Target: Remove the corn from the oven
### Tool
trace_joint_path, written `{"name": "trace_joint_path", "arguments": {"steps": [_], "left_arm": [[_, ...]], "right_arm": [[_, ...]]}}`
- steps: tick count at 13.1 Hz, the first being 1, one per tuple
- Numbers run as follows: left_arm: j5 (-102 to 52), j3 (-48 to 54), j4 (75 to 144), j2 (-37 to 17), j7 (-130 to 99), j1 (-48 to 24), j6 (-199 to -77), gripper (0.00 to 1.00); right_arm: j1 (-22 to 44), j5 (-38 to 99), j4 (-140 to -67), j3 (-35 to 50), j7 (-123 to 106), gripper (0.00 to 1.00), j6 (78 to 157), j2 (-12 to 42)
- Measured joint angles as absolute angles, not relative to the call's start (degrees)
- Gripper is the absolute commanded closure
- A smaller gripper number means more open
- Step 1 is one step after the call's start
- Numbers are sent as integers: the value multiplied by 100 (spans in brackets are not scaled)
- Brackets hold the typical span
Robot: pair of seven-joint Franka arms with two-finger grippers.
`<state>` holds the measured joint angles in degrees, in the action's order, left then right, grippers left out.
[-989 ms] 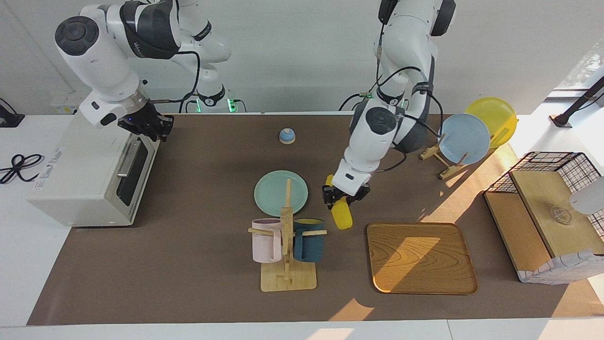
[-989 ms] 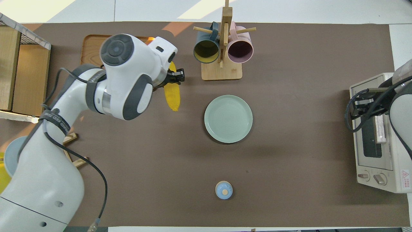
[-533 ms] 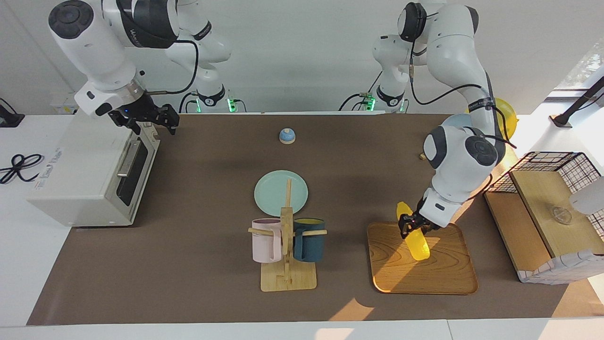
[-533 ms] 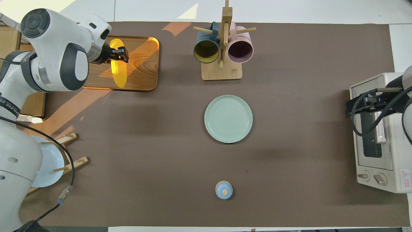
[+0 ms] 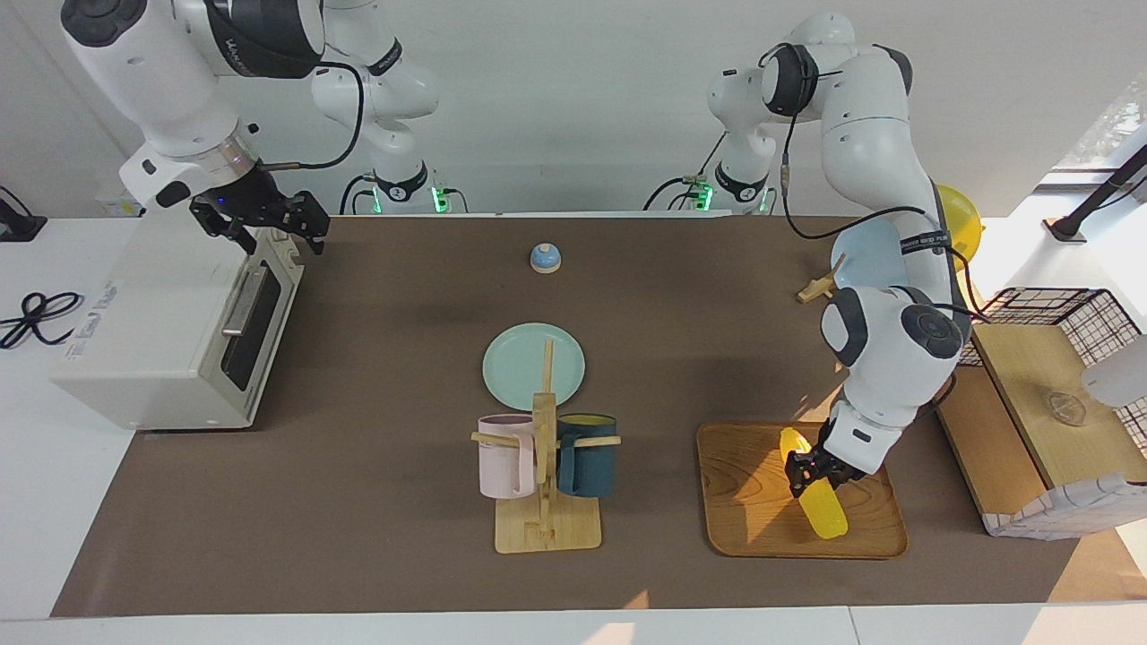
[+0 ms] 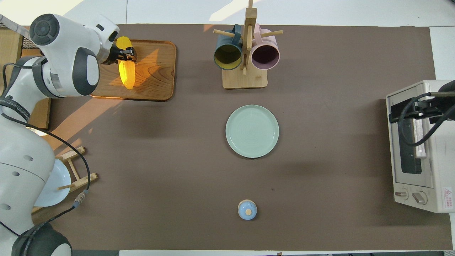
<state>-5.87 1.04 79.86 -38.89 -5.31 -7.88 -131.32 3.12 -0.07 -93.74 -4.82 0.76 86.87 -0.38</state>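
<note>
My left gripper [image 5: 811, 470] is shut on the bright yellow corn [image 5: 817, 502] and holds it tilted, low over the wooden tray [image 5: 753, 511]. I cannot tell whether its lower tip touches the tray. In the overhead view the corn [image 6: 127, 73] hangs from the left gripper [image 6: 125, 56] over the tray [image 6: 156, 71]. The white oven [image 5: 161, 331] stands at the right arm's end of the table with its dark glass door shut. My right gripper [image 5: 269, 224] is open and empty, in the air just over the oven's top front edge [image 6: 408, 112].
A mug rack [image 5: 545, 484] with a pink and a dark blue mug stands mid-table, with a green plate [image 5: 520, 363] nearer the robots. A small blue bell [image 5: 545, 258] lies nearer still. A plate stand [image 5: 865, 251] and a wire-mesh basket box [image 5: 1048, 394] stand at the left arm's end.
My left gripper has carried the corn from mid-table beside the mug rack to over the tray and lowered it. My right gripper has risen slightly off the oven door's top.
</note>
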Motion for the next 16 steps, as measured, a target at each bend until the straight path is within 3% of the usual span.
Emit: {"name": "trace_joint_path", "arguments": {"steps": [8, 11, 16], "left_arm": [[-587, 80, 8009, -3726, -342, -725, -13082, 0], [-587, 77, 7966, -3131, -342, -677, -12422, 0], [-586, 32, 7972, -1812, -410, -653, -10291, 0]], "right_arm": [[342, -41, -9351, -437, 75, 0, 8685, -33], [342, -41, -9340, -434, 48, 0, 8685, -33], [206, -43, -9322, -478, -112, 0, 8685, -34]]}}
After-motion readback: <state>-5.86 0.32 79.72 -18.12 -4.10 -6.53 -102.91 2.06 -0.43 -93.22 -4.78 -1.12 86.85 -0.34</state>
